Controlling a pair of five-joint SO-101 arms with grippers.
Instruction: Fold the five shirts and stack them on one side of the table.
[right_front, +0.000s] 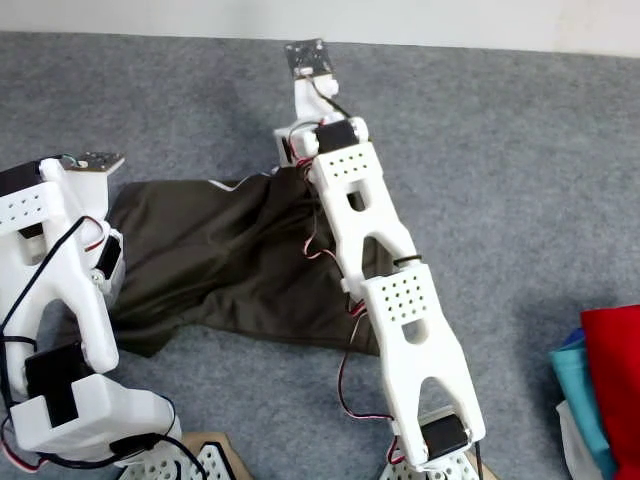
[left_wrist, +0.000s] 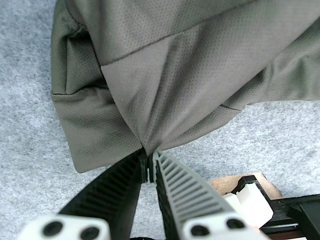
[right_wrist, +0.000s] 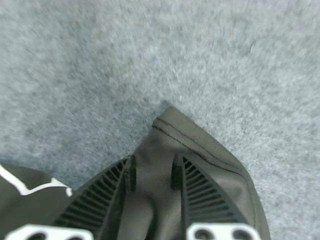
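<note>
Wooden board (left_wrist: 235, 182): tan, under the left arm's base, at the near edge of the bench (right_front: 500, 150).
Pile of shirts (right_front: 600, 390): at the near corner on the right arm's side, well apart from both arms; a red one on top, then teal, with white at the bottom.
Left gripper (left_wrist: 150, 159): closed tight, with only a sliver of cloth pinched at its tips; it has hold of the olive shirt (right_front: 220, 260) at the edge on the left arm's side, and creases fan out from the pinch.
Olive shirt: spread loosely on the grey bench between the two arms and rumpled rather than flat, with its far edge lying under the right arm's wrist.
Right gripper (right_wrist: 153, 172): narrowly parted, the olive shirt showing through the gap; it hovers over the shirt's far edge, and a stitched hem corner sticks out past the tips on the grey surface.
Bench: covered in grey carpet-like fabric and running back to a pale wall.
</note>
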